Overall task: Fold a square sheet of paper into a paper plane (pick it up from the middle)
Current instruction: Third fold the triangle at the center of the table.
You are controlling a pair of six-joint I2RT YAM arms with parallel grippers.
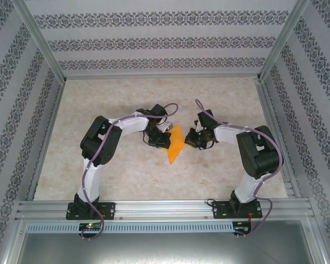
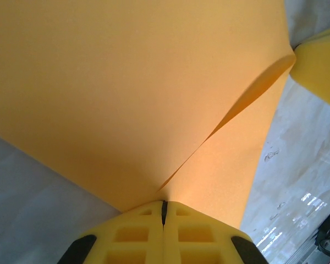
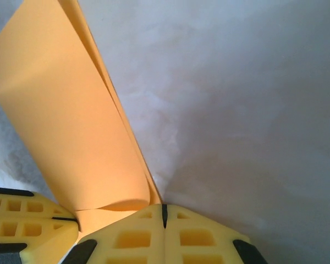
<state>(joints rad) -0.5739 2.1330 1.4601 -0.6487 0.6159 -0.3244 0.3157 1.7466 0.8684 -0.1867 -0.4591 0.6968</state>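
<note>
Rail, top view: closest to you runs the aluminium rail (image 1: 165, 208), and both arm bases are bolted on it.
Bench, top view: behind the rail lies the pale marbled bench (image 1: 126, 176), closed in by patterned walls (image 1: 154, 41).
Paper, top view: you find the orange sheet (image 1: 176, 144) about in the middle of the bench, between the two grippers, tilted, with one pointed corner toward you. Whether this corner touches the bench, you cannot tell.
Grippers, top view: the left gripper (image 1: 164, 137) meets the sheet's left side and the right gripper (image 1: 191, 137) meets its right edge. They are too small here for you to judge the jaws.
Gripper, left wrist view: the left gripper (image 2: 164, 208) has its yellow fingers pressed together, clenched on the orange sheet (image 2: 126, 82).
Paper, left wrist view: the sheet spreads out from the finger seam. One layer lies over another, with a slanted open edge between them.
Neighbour, left wrist view: at the upper right you see a finger of the right gripper (image 2: 322, 66), at the sheet's corner.
Gripper, right wrist view: the right gripper (image 3: 164, 209) is also pressed together, and the sheet's edge runs into its seam, so it is grasping the paper.
Paper, right wrist view: the orange sheet (image 3: 60, 110) rises to the upper left as a curled double layer, above the bench (image 3: 236, 110).
Neighbour, right wrist view: a finger of the left gripper (image 3: 27, 225) sits at the lower left, touching the sheet.
</note>
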